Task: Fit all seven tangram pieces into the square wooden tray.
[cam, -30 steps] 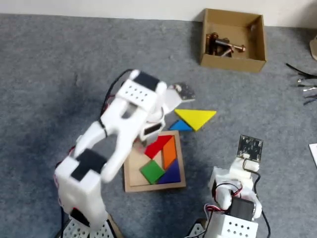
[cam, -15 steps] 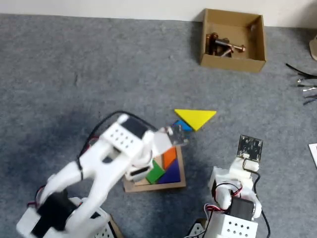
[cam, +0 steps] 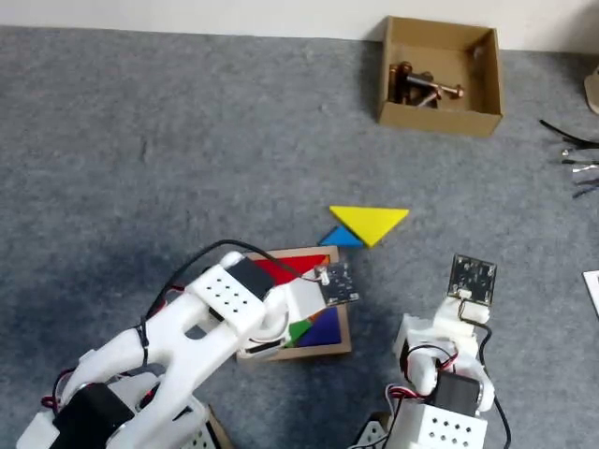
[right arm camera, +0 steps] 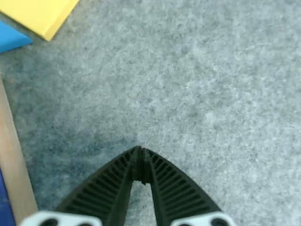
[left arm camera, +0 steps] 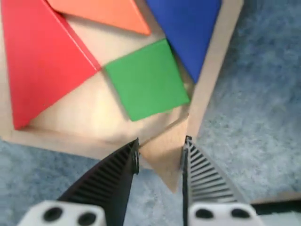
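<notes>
— Where is the square wooden tray?
— On the grey carpet, in front of the two arms and partly under the left arm. Inside it lie a large red triangle, an orange piece, a dark blue triangle and a green square. Bare wood shows between the red triangle and the green square, toward one corner.
— And the left gripper?
— It hangs over that corner. Its jaws stand a little apart and pinch a tan wood-coloured triangle, whose tip reaches past the tray's rim.
— Which pieces are outside?
— A yellow triangle and a small light blue triangle. They touch each other on the carpet, just beyond the tray's far side.
— The right gripper?
— Over the carpet beside the tray, jaws closed tip to tip, with nothing between them.
— Anything else?
— An open cardboard box with metal parts, well apart at the carpet's far edge.
</notes>
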`<action>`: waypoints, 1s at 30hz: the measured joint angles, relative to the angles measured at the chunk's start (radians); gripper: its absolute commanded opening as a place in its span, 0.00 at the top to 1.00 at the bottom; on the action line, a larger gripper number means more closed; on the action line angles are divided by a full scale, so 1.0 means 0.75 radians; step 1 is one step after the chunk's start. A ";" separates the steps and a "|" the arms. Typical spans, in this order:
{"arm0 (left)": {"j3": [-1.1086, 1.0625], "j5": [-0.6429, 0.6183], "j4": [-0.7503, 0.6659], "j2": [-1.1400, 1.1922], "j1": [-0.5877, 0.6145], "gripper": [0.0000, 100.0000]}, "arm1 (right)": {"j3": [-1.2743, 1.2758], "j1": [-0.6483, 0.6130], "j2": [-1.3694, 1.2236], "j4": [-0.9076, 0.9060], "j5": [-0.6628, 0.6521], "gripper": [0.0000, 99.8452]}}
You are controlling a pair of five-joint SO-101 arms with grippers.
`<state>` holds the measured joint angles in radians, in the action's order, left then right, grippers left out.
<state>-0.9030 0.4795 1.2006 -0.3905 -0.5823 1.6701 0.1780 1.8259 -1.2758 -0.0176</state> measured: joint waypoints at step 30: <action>-0.027 0.063 -0.020 -0.002 0.002 0.87 | 0.000 0.000 0.000 0.000 0.000 1.00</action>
<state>-0.9229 0.5271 1.1853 -0.3920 -0.5808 1.6701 0.1780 1.8259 -1.2758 -0.0176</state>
